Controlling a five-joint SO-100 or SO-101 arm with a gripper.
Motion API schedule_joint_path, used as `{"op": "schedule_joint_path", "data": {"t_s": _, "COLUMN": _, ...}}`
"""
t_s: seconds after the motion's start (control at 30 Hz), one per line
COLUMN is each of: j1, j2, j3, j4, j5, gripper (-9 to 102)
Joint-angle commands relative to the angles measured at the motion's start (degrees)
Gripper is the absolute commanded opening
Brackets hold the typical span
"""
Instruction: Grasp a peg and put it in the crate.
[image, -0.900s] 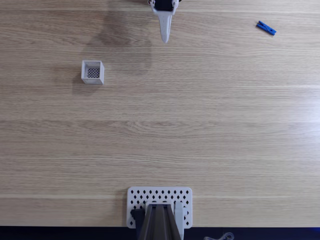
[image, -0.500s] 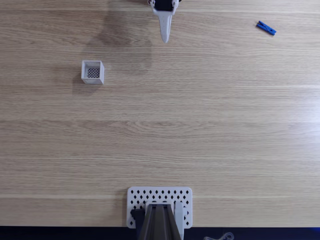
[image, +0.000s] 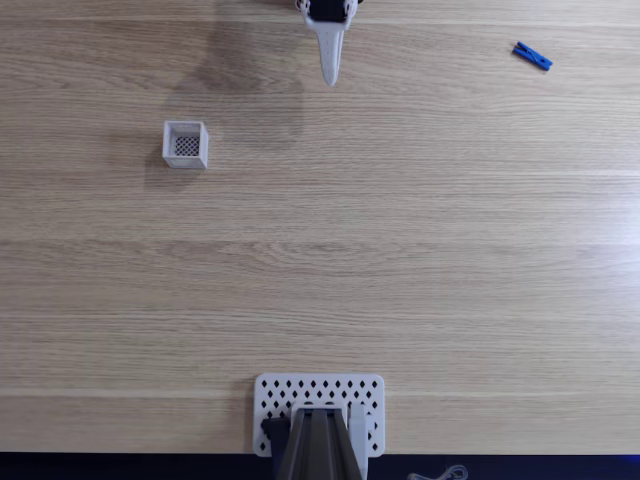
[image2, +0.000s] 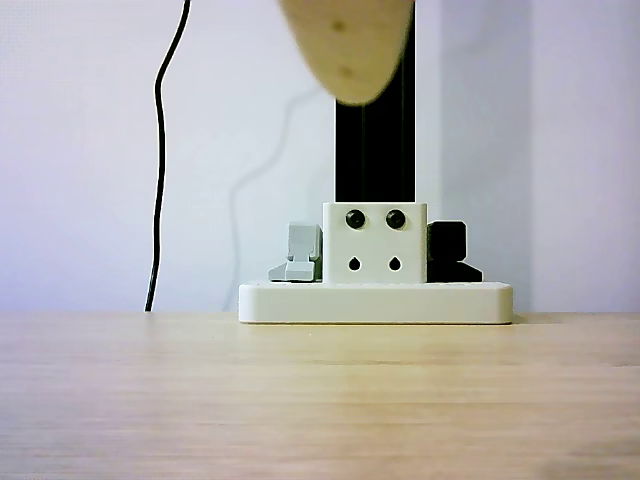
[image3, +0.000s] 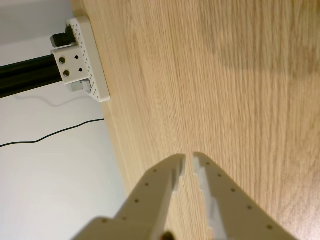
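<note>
In the fixed view the blue peg (image: 532, 56) lies flat on the wooden table at the far right, slanted. The small white crate (image: 186, 144) with its dark mesh bottom stands at the left with nothing in it. My gripper (image: 329, 78) hangs at the top middle, between the two and well apart from both, its pale fingers pointing toward the near edge. In the wrist view my gripper (image3: 188, 159) is above bare wood, fingertips almost touching, nothing between them. A blurred fingertip (image2: 345, 50) hangs at the top of the other view.
A flat white perforated plate (image: 320, 398) carrying a dark post sits at the near table edge; the plate (image2: 375, 300) also faces the other view and shows as the plate (image3: 92, 65) at the table's edge in the wrist view. A black cable (image2: 158, 150) hangs behind.
</note>
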Motion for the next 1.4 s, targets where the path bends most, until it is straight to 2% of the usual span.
{"op": "schedule_joint_path", "data": {"t_s": 0.0, "j1": -0.7, "j2": -4.7, "j3": -2.6, "j4": -0.3, "j5": 0.1, "gripper": -1}}
{"op": "schedule_joint_path", "data": {"t_s": 0.3, "j1": -0.6, "j2": -35.8, "j3": -14.9, "j4": -5.9, "j5": -0.4, "gripper": 0}}
{"op": "schedule_joint_path", "data": {"t_s": 0.4, "j1": -0.6, "j2": -42.9, "j3": -19.0, "j4": -9.6, "j5": -4.7, "gripper": 0}}
{"op": "schedule_joint_path", "data": {"t_s": 0.53, "j1": -0.7, "j2": -51.0, "j3": -24.3, "j4": -16.8, "j5": -21.4, "gripper": 0}}
{"op": "schedule_joint_path", "data": {"t_s": 0.73, "j1": -4.9, "j2": -61.2, "j3": -28.9, "j4": -31.9, "j5": -58.6, "gripper": 0}}
{"op": "schedule_joint_path", "data": {"t_s": 0.87, "j1": -14.3, "j2": -63.5, "j3": -26.9, "j4": -39.1, "j5": -79.8, "gripper": -1}}
{"op": "schedule_joint_path", "data": {"t_s": 1.0, "j1": -26.8, "j2": -63.5, "j3": -23.5, "j4": -43.7, "j5": -91.9, "gripper": -1}}
{"op": "schedule_joint_path", "data": {"t_s": 1.1, "j1": -35.6, "j2": -63.4, "j3": -20.9, "j4": -45.7, "j5": -95.4, "gripper": 0}}
{"op": "schedule_joint_path", "data": {"t_s": 1.37, "j1": -57.2, "j2": -57.5, "j3": -14.2, "j4": -46.1, "j5": -95.4, "gripper": -1}}
